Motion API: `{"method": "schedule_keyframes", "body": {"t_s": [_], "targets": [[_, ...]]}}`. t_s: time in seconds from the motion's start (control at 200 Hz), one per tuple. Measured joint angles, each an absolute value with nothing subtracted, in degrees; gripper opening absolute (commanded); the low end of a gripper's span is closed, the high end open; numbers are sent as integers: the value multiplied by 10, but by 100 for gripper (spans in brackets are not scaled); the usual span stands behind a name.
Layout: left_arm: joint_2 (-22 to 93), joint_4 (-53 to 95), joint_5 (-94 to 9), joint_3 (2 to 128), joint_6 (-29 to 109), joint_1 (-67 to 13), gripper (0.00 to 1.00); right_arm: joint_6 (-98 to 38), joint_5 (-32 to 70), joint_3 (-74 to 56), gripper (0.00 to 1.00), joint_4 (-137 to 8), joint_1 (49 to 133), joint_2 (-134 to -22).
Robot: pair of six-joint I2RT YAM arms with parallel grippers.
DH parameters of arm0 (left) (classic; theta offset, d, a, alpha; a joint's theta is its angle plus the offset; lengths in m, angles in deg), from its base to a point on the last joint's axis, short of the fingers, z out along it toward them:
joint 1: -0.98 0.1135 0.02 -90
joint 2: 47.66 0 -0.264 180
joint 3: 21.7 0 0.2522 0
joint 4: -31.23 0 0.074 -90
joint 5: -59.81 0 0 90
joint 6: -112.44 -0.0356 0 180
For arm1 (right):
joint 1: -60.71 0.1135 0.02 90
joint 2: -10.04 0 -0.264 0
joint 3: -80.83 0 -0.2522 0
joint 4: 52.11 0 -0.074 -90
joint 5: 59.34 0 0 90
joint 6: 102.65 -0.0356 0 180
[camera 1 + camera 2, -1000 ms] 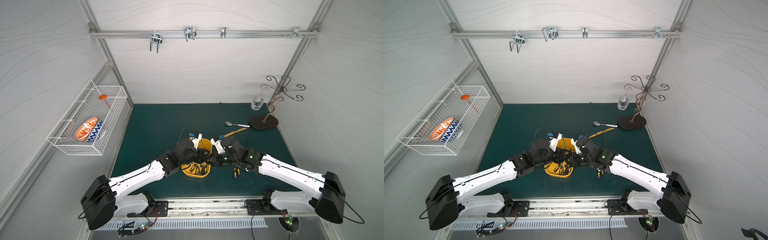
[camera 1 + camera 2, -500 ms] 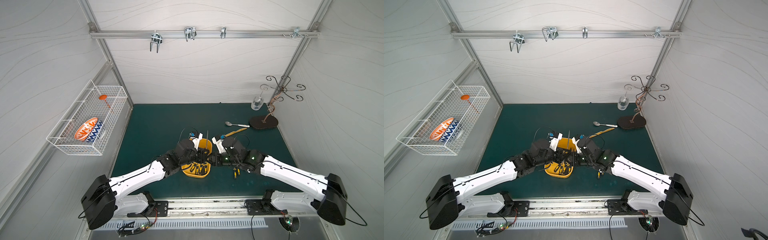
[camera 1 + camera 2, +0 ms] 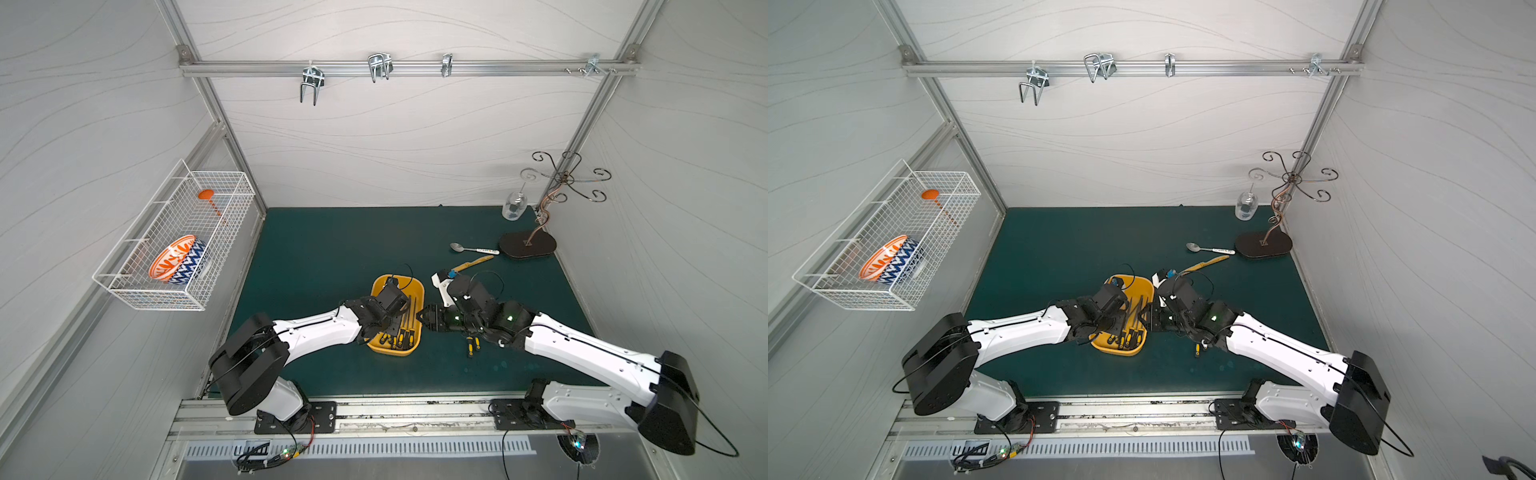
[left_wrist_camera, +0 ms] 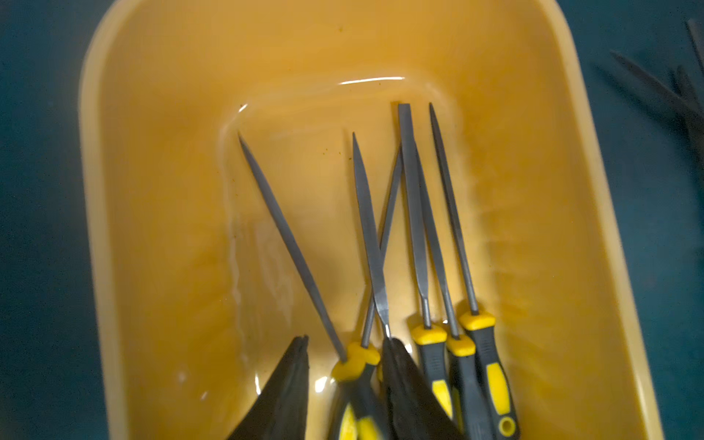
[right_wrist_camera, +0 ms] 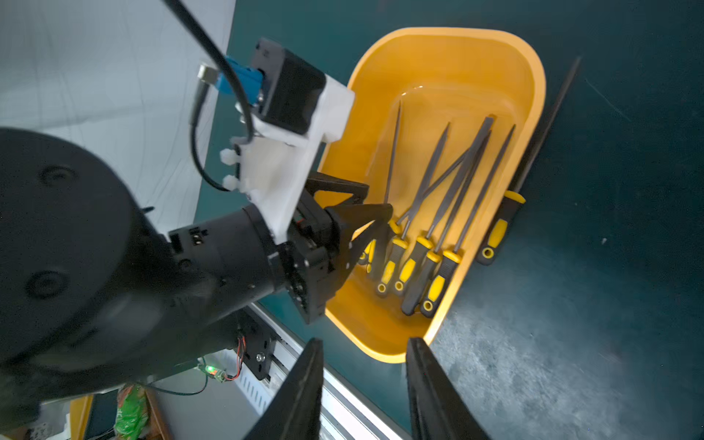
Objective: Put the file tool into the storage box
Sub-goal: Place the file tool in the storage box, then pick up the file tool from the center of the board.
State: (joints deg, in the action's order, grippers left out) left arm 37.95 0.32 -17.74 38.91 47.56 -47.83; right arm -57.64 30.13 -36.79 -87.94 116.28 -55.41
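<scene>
About six files [image 4: 413, 213] lie in the storage box [image 4: 87, 190], a few more sit outside it; both end effectors are parted and grip nothing.
Left end effector [image 4: 346, 343] sits low inside the box over the handle ends, fingers [image 4: 285, 388] spread with two handles between them. One finger overlaps a handle; can't tell if it touches. Right end effector [image 5: 365, 341] hovers at the box's near right corner, nothing between its fingers. One loose file [image 5: 499, 228] lies on the counter [image 3: 332, 249] just beside the box's right long wall, blade pointing away from the robot. In both top views the left wrist covers that end effector's tips. Black-yellow handles [image 3: 471, 345] poke out under the right arm, count unclear. Left wrist view cuts off the handle butts and shows blurred blades at its edge. Far half of the box floor has file blades across it. Counter is open to the left and beyond the box; spoon [image 3: 473, 249] and stand [image 3: 528, 246] sit far right.
</scene>
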Motion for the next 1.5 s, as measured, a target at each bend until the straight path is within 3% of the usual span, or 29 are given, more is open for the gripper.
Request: {"method": "schedule_keyframes", "body": {"t_s": [0.38, 1.081, 1.501], "targets": [[344, 15, -173, 381, 484, -478, 51, -598, 343, -416, 41, -933, 1100, -575], [273, 18, -157, 339, 499, -478, 51, -560, 293, -258, 40, -875, 1121, -893], [273, 18, -156, 336, 501, -478, 51, -539, 314, -253, 40, -878, 1125, -904]]}}
